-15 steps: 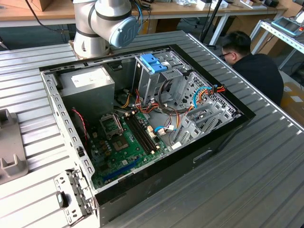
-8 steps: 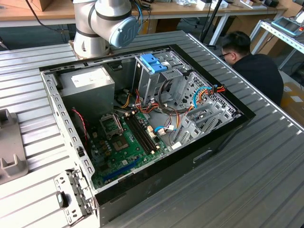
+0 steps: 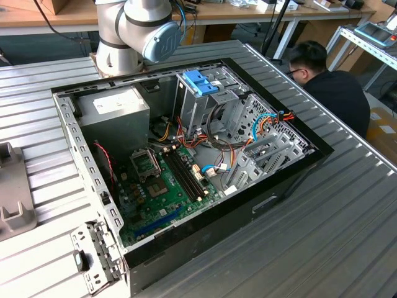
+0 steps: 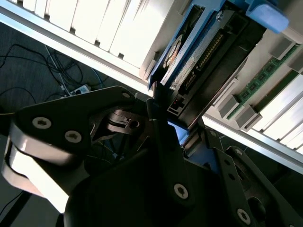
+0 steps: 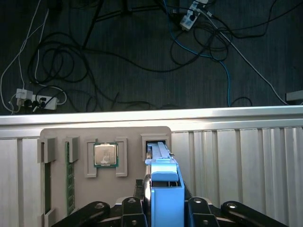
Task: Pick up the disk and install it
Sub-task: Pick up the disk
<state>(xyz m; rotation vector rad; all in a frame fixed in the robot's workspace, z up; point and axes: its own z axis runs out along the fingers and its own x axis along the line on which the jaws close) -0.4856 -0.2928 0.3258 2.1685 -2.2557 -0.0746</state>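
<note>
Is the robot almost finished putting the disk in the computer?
Just starting. Done: the end effector is at the disk. In hand: nothing lifted; the disk stands in a slot of the grey holder. Left: the whole install; the open computer case waits without it.

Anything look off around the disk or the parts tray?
Nothing stands out: the disk stands upright in its slot in the grey tray, and the chip sits square in its recess.
</note>
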